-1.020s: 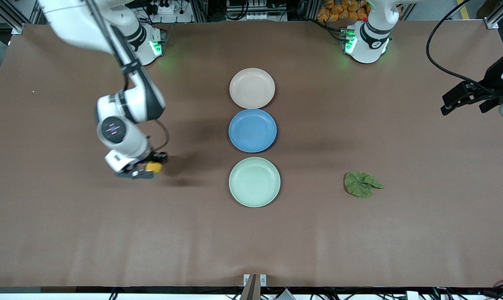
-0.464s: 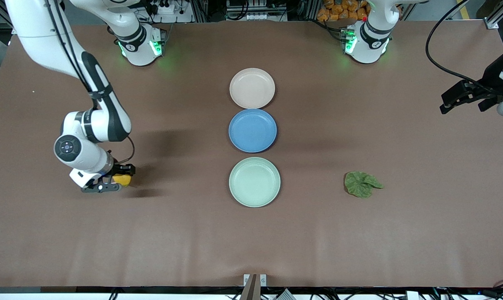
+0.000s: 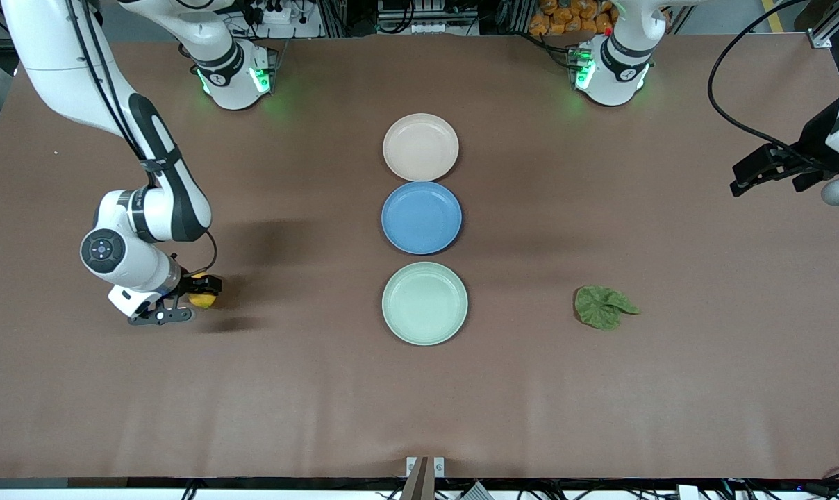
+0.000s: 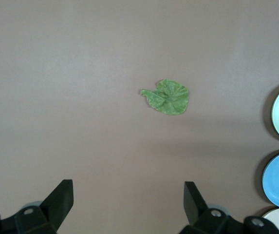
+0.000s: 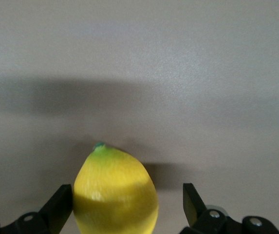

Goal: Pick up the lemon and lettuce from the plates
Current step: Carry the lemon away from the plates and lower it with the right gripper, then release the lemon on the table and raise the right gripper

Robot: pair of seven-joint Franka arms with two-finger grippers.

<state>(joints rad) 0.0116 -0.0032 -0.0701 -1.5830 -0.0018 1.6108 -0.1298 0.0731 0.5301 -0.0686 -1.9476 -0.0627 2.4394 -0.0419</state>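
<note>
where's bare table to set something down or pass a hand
Bare table: the wide strip nearer the camera than the mint plate; between that plate and the lettuce; between the plates and the lemon by the right gripper. Crowded: the row of cream plate, blue plate and mint plate.

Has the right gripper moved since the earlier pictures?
Yes. The right gripper, with the lemon between its fingers, has gone away from the mint green plate, toward the right arm's end of the table.
</note>
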